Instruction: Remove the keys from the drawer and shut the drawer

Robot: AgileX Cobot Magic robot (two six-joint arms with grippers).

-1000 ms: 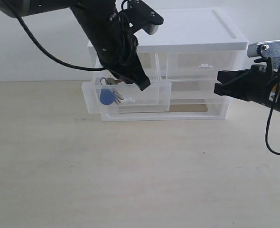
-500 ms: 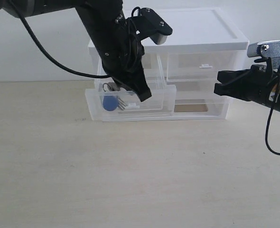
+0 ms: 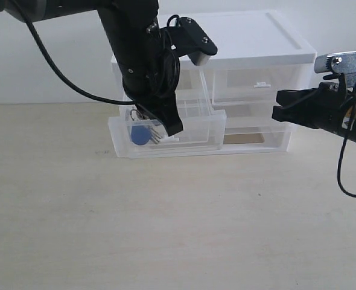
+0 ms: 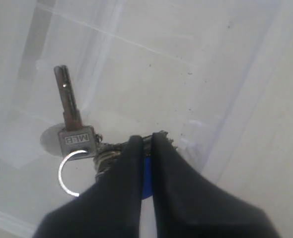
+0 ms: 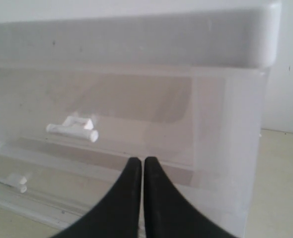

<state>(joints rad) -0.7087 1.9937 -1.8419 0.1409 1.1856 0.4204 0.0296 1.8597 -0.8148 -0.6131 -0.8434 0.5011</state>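
Here, left hand [image 4: 146, 140] is closed just above the keys [image 4: 75, 135] in the drawer [image 3: 197, 130].

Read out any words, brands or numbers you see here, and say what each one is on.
"MLB": stamped on the head of one of the keys, in the left wrist view.
No other text can be seen on the drawer unit or the blue fob.

Frontal, table-level exterior view; both wrist views close on drawer unit [image 3: 250, 42]
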